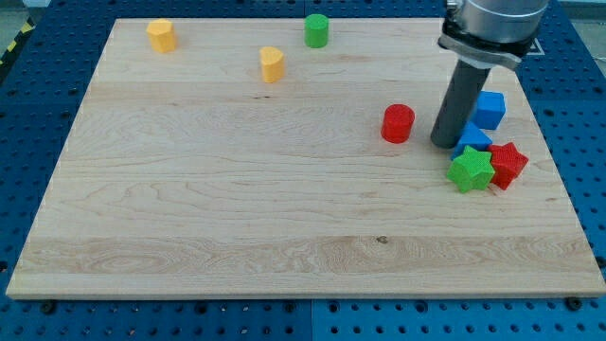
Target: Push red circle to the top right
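Note:
The red circle is a short red cylinder at the right of the wooden board, about mid-height. My tip is the lower end of a dark rod that comes down from the view's top right. It stands just to the right of the red circle, with a small gap between them. The tip also stands right by a blue block on its right.
A blue cube, a green star and a red star cluster right of the tip. A green cylinder and two yellow blocks lie along the top.

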Controlling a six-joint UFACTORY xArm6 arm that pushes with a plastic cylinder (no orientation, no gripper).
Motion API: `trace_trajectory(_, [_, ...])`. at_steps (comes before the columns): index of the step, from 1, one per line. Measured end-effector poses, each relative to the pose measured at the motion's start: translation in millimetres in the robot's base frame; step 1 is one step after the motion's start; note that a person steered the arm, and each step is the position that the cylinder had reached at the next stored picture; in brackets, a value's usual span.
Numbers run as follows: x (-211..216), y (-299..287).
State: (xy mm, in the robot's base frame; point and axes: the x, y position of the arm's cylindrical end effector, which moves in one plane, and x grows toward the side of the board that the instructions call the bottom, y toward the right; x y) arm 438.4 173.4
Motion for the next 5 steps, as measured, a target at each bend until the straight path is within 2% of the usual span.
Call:
trace_trajectory(2, [23, -15])
trace_trajectory(5, [23, -45])
